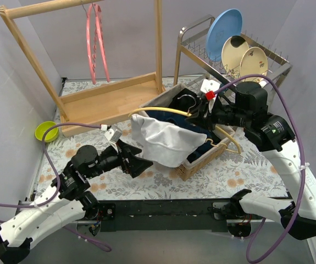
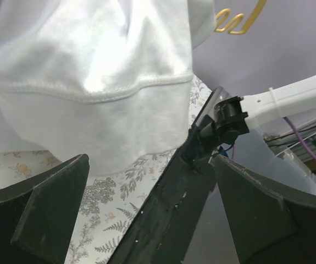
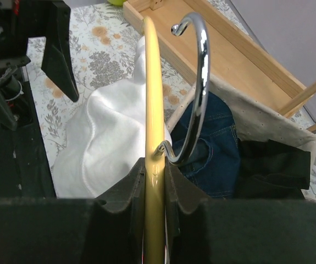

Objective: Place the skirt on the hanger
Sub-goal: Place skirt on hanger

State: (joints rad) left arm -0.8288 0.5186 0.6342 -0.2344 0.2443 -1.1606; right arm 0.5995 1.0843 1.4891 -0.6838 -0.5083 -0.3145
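The white skirt (image 1: 166,140) is draped over the front left corner of the basket, its hem hanging above the table. A yellow hanger (image 1: 158,110) with a metal hook (image 3: 199,82) is held level above the basket. Its left arm reaches the top of the skirt (image 3: 103,143). My right gripper (image 3: 155,165) is shut on the hanger (image 3: 152,99) just below the hook. My left gripper (image 1: 137,159) stands wide open just left of the skirt's hem, holding nothing. In the left wrist view the skirt (image 2: 92,82) hangs just beyond the open gripper (image 2: 149,165).
The woven basket (image 1: 201,159) also holds blue jeans (image 3: 212,154) and dark clothes. A wooden garment rack (image 1: 108,99) with a pink hanger (image 1: 94,44) stands at the back left. A dish rack (image 1: 234,49) with plates is at the back right, a green bowl (image 1: 46,131) at the left.
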